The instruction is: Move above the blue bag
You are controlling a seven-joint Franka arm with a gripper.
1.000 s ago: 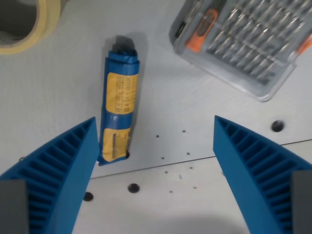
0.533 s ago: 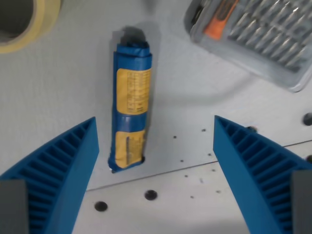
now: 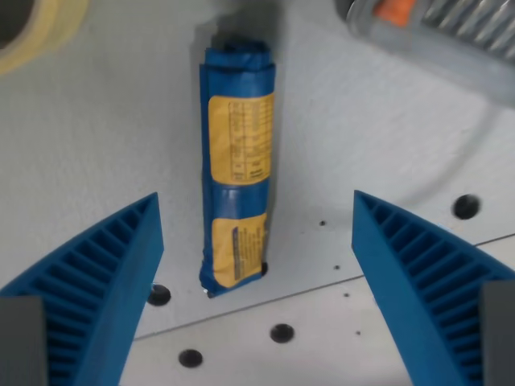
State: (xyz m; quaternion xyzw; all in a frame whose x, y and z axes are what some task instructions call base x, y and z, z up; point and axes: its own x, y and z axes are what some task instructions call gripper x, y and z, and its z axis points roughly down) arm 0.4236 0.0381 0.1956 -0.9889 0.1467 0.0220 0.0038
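The blue bag [image 3: 237,169] is a rolled blue packet with yellow labels, lying lengthwise on the grey table, running from the upper middle down toward the lower middle of the wrist view. My gripper [image 3: 257,233] hangs open above the table, its two ribbed blue fingers [image 3: 92,281] spread wide at the lower corners. The bag's lower end lies between the fingers, nearer the one at the wrist view's left. Nothing is held.
A clear plastic case [image 3: 438,28] with an orange tool and metal bits sits at the top right. A roll of beige tape [image 3: 32,28] shows at the top left. A table seam and several small holes [image 3: 282,333] cross the bottom.
The camera has moved toward the bag: the bag now looks larger and sits closer to the centre, while the case and tape have slid toward the frame edges. The fingers stay equally spread.
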